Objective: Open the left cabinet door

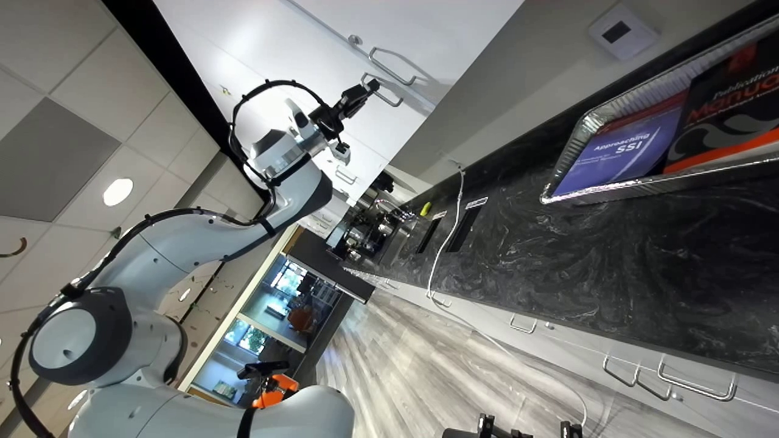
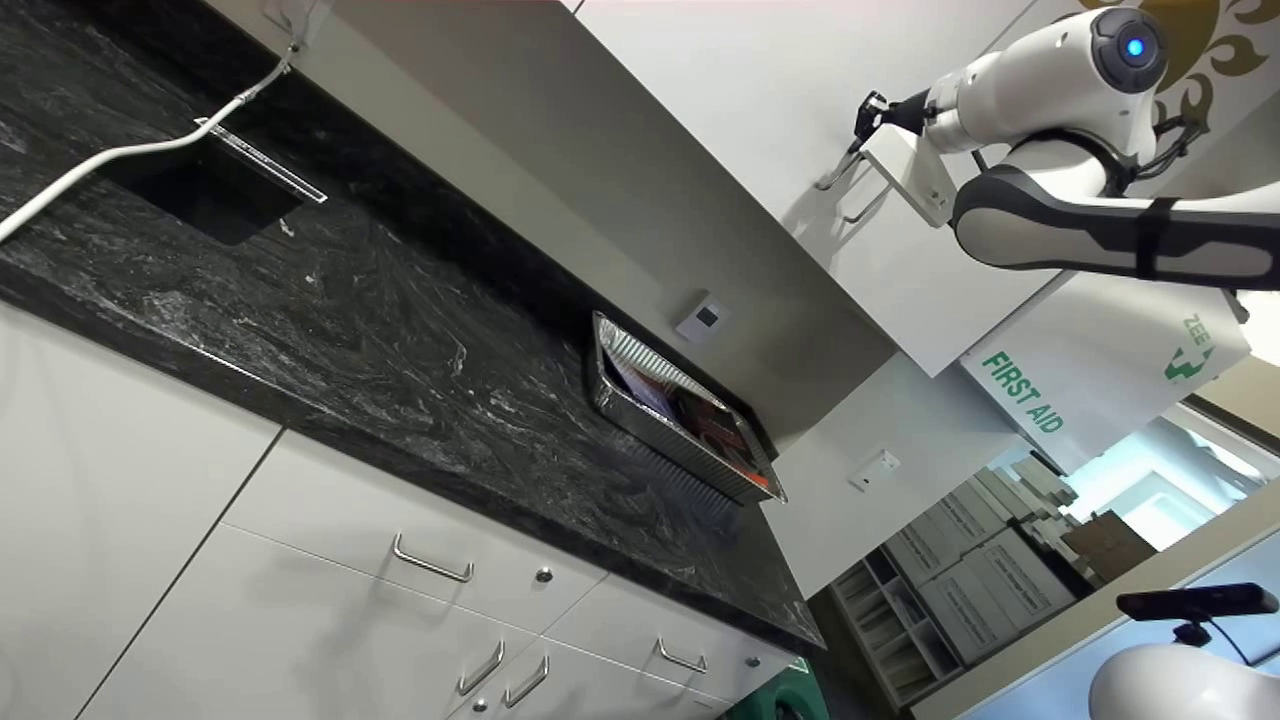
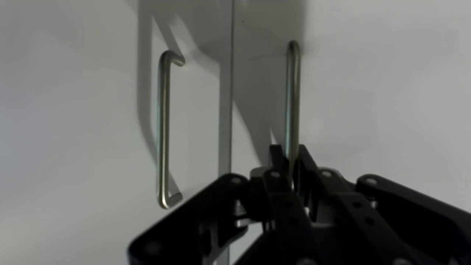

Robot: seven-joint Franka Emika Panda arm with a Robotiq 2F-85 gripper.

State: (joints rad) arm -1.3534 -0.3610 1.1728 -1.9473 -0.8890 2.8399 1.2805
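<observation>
The left cabinet door (image 1: 316, 61) is a flat white upper panel, also in an exterior view (image 2: 730, 90) and on the right side of the wrist view (image 3: 375, 92). Its silver bar handle (image 3: 293, 92) stands between my gripper's fingertips (image 3: 288, 152), near one end of the bar. The black gripper also shows at this handle in both exterior views (image 1: 371, 87) (image 2: 858, 143). The fingers are closed around the bar. The twin door's handle (image 3: 164, 129) is beside it, untouched. A grey strip runs along the seam; I cannot tell whether the door stands slightly ajar.
Below the cabinets is a black counter (image 2: 480, 370) with a foil tray (image 2: 650, 430) of books. A thermostat (image 2: 704, 316) is on the wall. A first aid cabinet (image 2: 1100, 350) hangs beside the doors. A white cable (image 1: 447, 243) crosses the counter.
</observation>
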